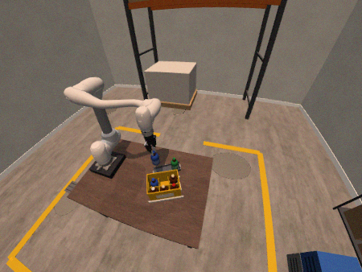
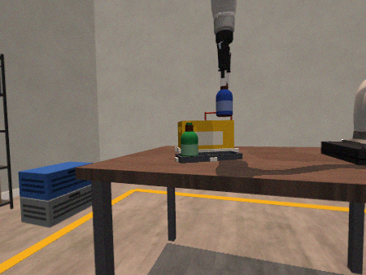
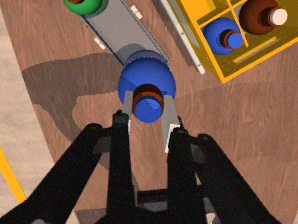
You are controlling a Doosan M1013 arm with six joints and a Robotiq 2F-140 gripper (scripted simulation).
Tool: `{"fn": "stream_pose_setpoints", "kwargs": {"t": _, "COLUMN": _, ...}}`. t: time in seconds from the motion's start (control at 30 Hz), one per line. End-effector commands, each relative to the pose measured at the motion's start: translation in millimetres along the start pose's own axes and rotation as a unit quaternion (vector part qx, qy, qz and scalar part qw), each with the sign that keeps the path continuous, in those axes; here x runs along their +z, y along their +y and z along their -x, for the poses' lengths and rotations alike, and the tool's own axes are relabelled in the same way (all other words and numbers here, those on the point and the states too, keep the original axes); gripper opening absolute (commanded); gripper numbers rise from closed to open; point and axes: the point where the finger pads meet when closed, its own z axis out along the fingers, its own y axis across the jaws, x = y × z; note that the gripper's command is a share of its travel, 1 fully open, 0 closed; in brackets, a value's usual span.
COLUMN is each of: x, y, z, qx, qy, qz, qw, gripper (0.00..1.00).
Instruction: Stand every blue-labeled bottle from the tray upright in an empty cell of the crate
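In the exterior view, the tool (image 1: 151,148) (image 2: 224,75) (image 3: 147,104) is gripping a blue bottle (image 1: 155,158) (image 2: 224,103) (image 3: 146,80) by its neck, fingers nearly closed, and holding it upright at upper center, above the table (image 1: 125,197) (image 2: 134,167) (image 3: 210,120). A green bottle (image 1: 174,163) (image 2: 189,142) (image 3: 86,5) is standing on the tray (image 1: 161,168) (image 2: 228,156) (image 3: 122,25) left of center.

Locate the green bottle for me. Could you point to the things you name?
In the exterior view, the green bottle (image 1: 174,163) (image 2: 189,143) (image 3: 86,5) stands at the tray's (image 1: 162,168) (image 2: 221,157) (image 3: 120,30) left end, in front of the yellow crate (image 1: 164,195) (image 2: 228,134) (image 3: 226,75).
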Motion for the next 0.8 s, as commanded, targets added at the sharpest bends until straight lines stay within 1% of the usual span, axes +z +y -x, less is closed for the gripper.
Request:
{"fn": "stream_pose_setpoints", "kwargs": {"t": 0.0, "x": 0, "y": 2, "z": -3, "qx": 0.000, "qy": 0.000, "qz": 0.000, "qw": 1.000, "gripper": 0.00}}
{"fn": "stream_pose_setpoints", "kwargs": {"t": 0.3, "x": 0, "y": 8, "z": -12, "qx": 0.000, "qy": 0.000, "qz": 0.000, "qw": 1.000, "gripper": 0.00}}
{"fn": "stream_pose_setpoints", "kwargs": {"t": 0.77, "x": 0, "y": 25, "z": -36, "qx": 0.000, "qy": 0.000, "qz": 0.000, "qw": 1.000, "gripper": 0.00}}
